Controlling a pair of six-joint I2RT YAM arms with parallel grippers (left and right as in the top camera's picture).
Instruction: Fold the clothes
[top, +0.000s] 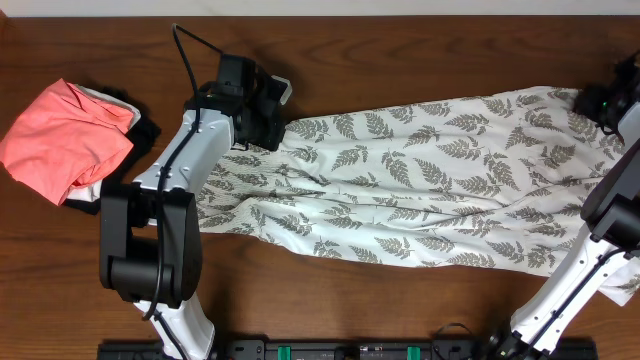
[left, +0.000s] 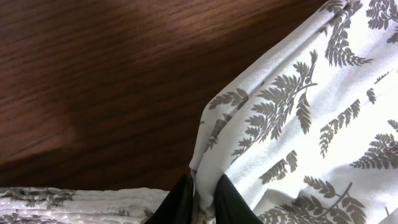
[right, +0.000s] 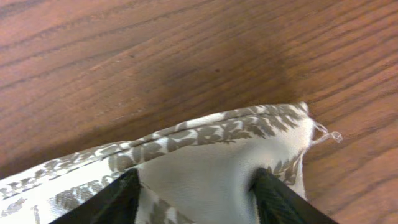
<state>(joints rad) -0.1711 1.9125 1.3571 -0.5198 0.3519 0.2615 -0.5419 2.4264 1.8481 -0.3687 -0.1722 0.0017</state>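
Pinching dress (left: 292, 124), left jaws; right jaws apart.

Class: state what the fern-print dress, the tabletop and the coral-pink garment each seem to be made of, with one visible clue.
Dress: thin matte woven fabric, perhaps cotton or viscose; soft creases, stitched hem. Tabletop: dark wood or wood-look laminate, slight sheen; grain lines. Coral-pink garment: soft matte cloth, fibre unclear; loose folds.

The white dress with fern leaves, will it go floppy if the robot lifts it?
Probably floppy: the thin white fern-print dress wrinkles and bunches where the left gripper pinches it. Likely light, since the fabric looks thin.
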